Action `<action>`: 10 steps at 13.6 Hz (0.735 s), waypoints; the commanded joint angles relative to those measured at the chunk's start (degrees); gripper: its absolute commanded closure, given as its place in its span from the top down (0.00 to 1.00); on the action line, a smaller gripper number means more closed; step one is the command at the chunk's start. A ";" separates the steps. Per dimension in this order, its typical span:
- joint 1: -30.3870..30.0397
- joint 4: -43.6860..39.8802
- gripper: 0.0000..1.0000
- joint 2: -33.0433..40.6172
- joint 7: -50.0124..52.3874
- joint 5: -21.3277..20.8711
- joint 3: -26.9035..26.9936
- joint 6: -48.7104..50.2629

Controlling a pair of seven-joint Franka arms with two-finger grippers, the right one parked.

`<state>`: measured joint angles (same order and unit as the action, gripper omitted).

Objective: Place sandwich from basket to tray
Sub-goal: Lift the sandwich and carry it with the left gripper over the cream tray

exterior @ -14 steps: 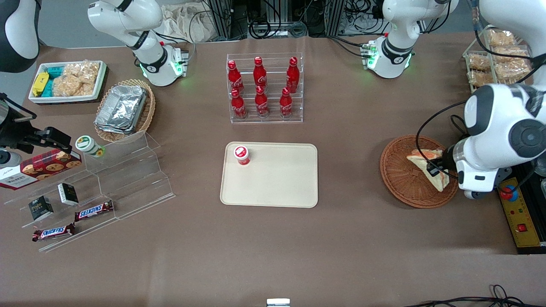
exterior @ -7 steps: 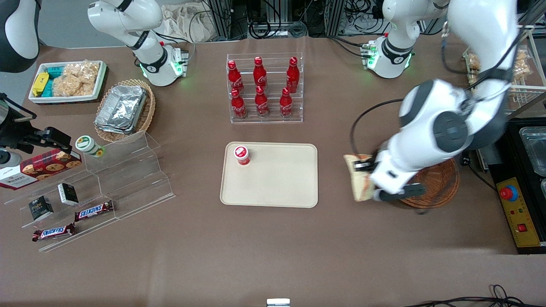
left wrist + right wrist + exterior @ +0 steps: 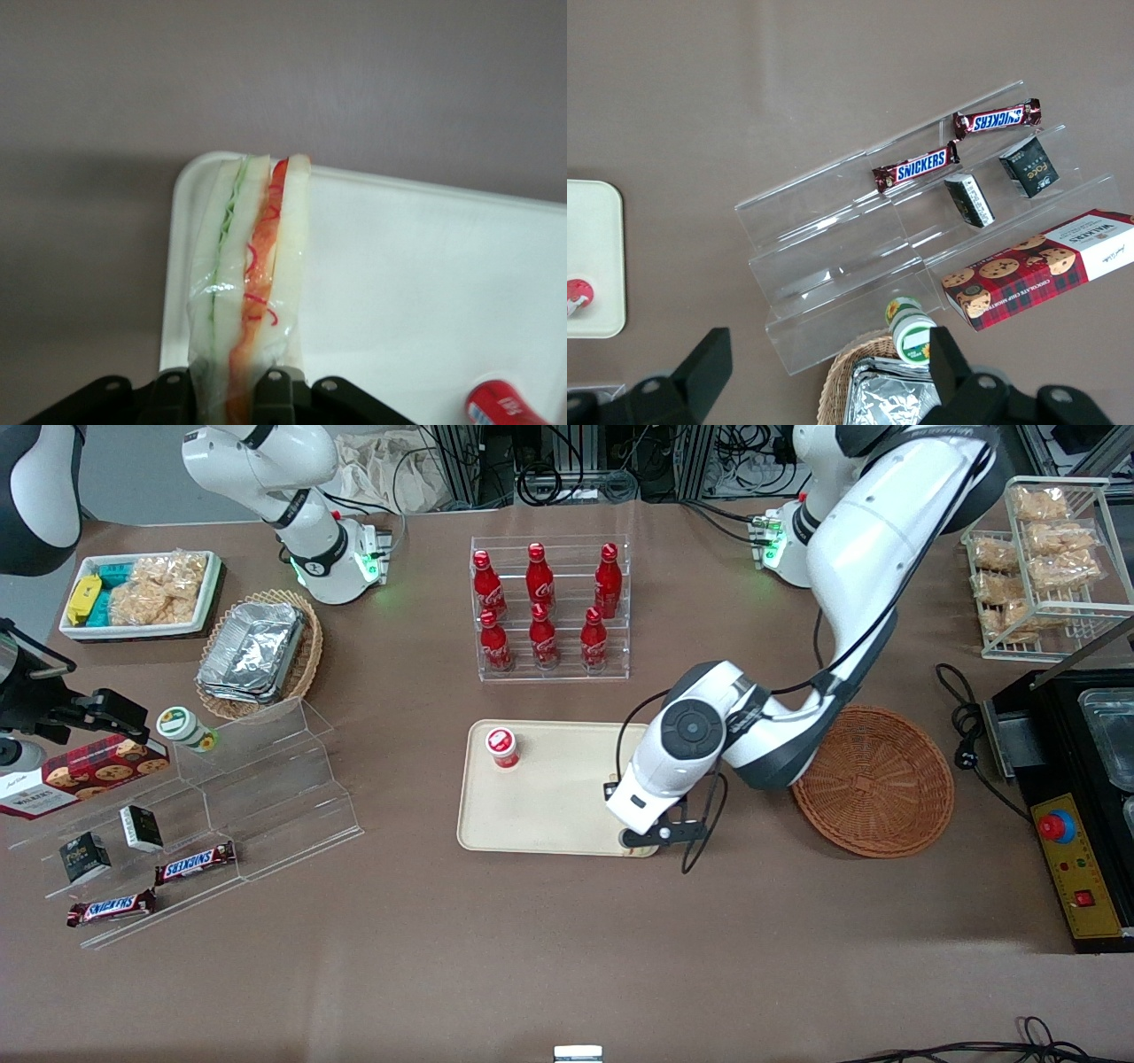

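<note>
My left gripper (image 3: 226, 394) is shut on the sandwich (image 3: 252, 266), a wrapped wedge of white bread with green, orange and red filling along its edge. It hangs over the beige tray's (image 3: 425, 283) rounded corner. In the front view the gripper (image 3: 640, 841) is mostly hidden under the white wrist, above the tray (image 3: 549, 815) corner nearest the camera and nearest the round reddish-brown basket (image 3: 873, 779). Only the basket's woven floor shows. The sandwich is hidden in the front view.
A red-capped bottle (image 3: 501, 747) stands on the tray, also seen from the wrist (image 3: 505, 409). An acrylic rack of red bottles (image 3: 549, 607) stands farther from the camera. A stepped acrylic stand (image 3: 257, 779) and an oval basket of foil containers (image 3: 257, 651) lie toward the parked arm's end.
The left arm lifted the sandwich out of the basket and carried it toward the parked arm's end, from the basket to above the tray's corner.
</note>
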<state>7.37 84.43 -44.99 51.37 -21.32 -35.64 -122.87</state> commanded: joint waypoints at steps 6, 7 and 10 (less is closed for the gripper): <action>1.51 -1.03 1.00 -2.04 0.75 -1.36 -0.22 3.94; 1.51 -1.11 1.00 -1.77 0.58 -1.36 -0.22 6.30; 0.11 -2.25 1.00 0.77 0.40 -1.09 -0.22 9.48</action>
<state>8.37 83.30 -46.69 51.36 -21.50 -35.64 -115.91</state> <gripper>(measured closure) 0.247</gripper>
